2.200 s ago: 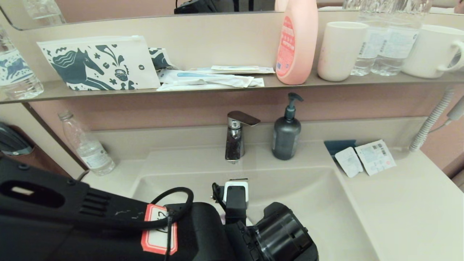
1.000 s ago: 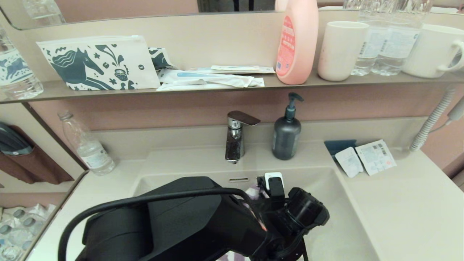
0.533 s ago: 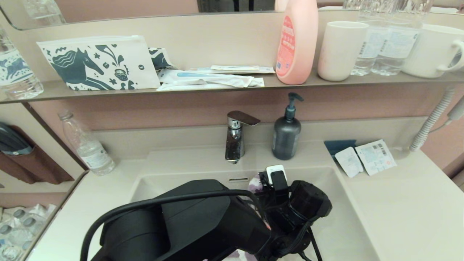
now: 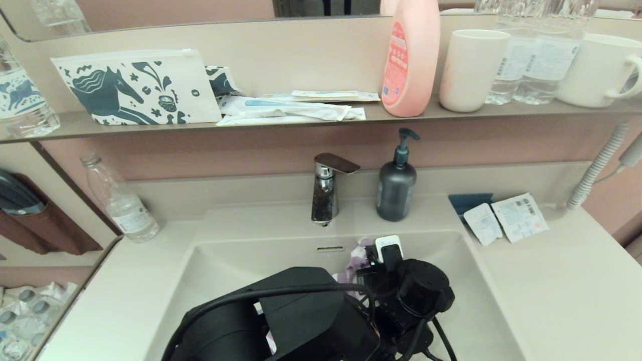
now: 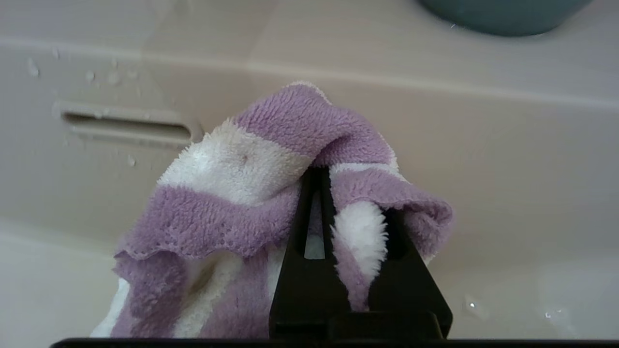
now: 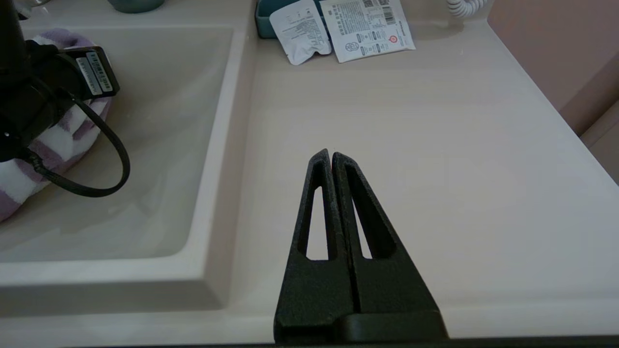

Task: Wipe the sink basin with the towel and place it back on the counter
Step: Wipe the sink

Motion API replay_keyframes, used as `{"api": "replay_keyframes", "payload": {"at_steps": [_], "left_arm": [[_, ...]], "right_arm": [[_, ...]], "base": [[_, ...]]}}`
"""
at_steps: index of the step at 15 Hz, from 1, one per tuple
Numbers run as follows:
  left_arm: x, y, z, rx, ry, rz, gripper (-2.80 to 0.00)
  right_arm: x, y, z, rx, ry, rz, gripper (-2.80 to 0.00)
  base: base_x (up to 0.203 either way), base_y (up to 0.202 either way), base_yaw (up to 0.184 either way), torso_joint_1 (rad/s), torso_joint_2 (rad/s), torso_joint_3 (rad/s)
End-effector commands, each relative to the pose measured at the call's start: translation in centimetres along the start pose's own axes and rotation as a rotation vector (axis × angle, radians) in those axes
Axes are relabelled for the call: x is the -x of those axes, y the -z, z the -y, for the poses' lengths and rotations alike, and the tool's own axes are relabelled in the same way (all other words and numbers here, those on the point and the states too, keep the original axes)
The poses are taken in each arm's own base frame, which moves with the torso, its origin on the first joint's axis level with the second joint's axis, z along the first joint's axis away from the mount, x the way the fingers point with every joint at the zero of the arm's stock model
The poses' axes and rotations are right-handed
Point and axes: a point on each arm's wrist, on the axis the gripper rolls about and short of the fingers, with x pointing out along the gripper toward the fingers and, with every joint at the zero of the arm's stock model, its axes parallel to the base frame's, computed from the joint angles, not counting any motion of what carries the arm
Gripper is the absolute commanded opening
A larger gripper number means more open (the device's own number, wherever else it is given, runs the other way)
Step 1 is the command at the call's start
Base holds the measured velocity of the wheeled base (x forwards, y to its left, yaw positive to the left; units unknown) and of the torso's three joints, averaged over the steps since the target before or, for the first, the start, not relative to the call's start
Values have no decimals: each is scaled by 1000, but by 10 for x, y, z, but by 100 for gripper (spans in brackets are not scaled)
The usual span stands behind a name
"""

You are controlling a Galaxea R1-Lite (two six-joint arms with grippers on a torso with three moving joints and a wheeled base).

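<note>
The lilac-and-white striped towel (image 5: 227, 193) is bunched against the back wall of the beige sink basin (image 5: 508, 169), just beside the overflow slot (image 5: 125, 128). My left gripper (image 5: 355, 193) is shut on the towel, with a fold pinched between its black fingers. From the head view the left arm covers the basin (image 4: 241, 260) and only a bit of towel (image 4: 353, 258) shows past the wrist. My right gripper (image 6: 331, 153) is shut and empty, hovering over the counter (image 6: 435, 145) to the right of the basin.
A chrome faucet (image 4: 326, 188) and a dark soap dispenser (image 4: 396, 185) stand behind the basin. A water bottle (image 4: 120, 203) is at the back left, sachets (image 4: 504, 218) at the back right. The shelf (image 4: 301, 120) above holds a horse pouch (image 4: 130, 87), a pink bottle and cups.
The left arm has swung from near the basin's middle to slightly right of it, carrying the towel up to the back wall by the overflow slot. The right gripper looks unmoved.
</note>
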Motion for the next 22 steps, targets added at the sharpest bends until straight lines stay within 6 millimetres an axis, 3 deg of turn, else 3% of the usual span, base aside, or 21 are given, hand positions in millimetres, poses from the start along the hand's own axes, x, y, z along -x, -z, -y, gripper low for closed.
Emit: {"api": "replay_keyframes", "payload": {"at_steps": [1, 4, 7, 15, 22], "left_arm": [[-3, 8, 0, -4, 2, 63, -280], [-6, 10, -5, -20, 21, 175, -280], [-6, 28, -21, -148, 30, 173, -280], [-3, 16, -32, -168, 40, 165, -280], [-30, 27, -80, -214, 43, 98, -280]], "right_arm": [[0, 0, 0, 0, 0, 0, -280], [0, 0, 0, 0, 0, 0, -280], [0, 0, 0, 0, 0, 0, -280], [0, 0, 0, 0, 0, 0, -280], [0, 0, 0, 0, 0, 0, -280]], "base": [[0, 0, 0, 0, 0, 0], [0, 0, 0, 0, 0, 0], [0, 0, 0, 0, 0, 0], [0, 0, 0, 0, 0, 0], [0, 0, 0, 0, 0, 0]]}}
